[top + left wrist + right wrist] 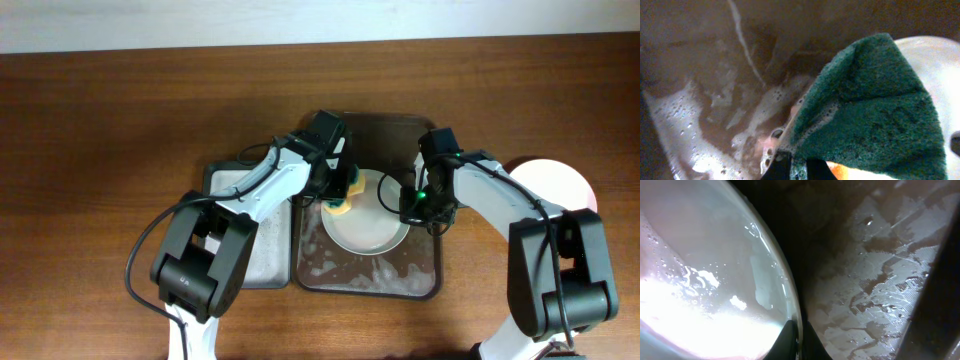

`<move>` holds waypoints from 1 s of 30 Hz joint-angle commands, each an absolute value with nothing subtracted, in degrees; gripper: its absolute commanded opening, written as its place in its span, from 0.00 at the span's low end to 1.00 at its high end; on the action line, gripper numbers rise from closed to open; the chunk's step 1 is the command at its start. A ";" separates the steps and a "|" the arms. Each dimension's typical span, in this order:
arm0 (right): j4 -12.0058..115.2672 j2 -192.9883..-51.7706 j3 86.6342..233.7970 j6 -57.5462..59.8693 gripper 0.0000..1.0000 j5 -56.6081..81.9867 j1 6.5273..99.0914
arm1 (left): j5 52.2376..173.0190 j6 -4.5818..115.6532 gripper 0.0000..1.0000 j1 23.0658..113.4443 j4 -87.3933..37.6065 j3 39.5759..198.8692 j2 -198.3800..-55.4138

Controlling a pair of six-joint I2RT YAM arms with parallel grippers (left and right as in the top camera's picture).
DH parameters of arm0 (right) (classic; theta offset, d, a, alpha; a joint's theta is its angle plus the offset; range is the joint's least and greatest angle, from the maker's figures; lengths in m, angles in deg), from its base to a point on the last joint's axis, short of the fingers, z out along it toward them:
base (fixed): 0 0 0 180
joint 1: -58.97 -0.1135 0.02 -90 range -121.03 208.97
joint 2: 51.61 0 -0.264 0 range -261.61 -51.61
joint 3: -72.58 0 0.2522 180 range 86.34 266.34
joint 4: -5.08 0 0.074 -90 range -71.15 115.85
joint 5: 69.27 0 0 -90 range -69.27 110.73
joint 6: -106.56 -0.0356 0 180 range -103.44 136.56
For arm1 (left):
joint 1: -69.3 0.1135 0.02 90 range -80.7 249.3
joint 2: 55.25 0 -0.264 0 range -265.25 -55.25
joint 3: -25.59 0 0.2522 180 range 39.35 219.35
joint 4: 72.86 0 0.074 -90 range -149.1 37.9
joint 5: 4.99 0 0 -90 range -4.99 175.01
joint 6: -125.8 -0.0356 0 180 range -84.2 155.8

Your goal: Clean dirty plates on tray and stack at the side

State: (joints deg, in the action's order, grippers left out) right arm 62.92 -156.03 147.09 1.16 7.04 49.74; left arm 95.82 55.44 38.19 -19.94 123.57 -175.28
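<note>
A white plate (368, 226) lies tilted in the large dark brown tray (420, 282), which holds soapy water. My left gripper (340, 185) is shut on the green-and-yellow sponge (345, 196) and presses it on the plate's left edge; the left wrist view shows the sponge (875, 115) and the plate (940, 65). My right gripper (410, 203) is shut on the plate's right rim; the right wrist view shows the wet plate (705, 275) and the rim between the fingers (796, 342). Another pinkish-white plate (560, 180) lies on the table to the right.
A smaller dark tray with a whitish inside (262, 255) sits left of the big tray, under my left arm. Suds cover the big tray's floor in the overhead view (350, 270) and in the left wrist view (690, 135).
</note>
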 commanded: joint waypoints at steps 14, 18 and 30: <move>73.35 -132.31 145.06 2.54 0.04 24.26 43.01 | 90.77 47.68 0.00 46.04 5.00 124.88 -150.38; 77.13 -125.06 145.06 -4.43 0.04 43.65 30.83 | 90.90 47.63 0.00 50.76 2.90 113.23 -150.34; 81.24 -124.05 145.25 -10.42 0.04 75.21 5.54 | 95.78 47.66 1.00 54.21 -6.92 100.08 -135.32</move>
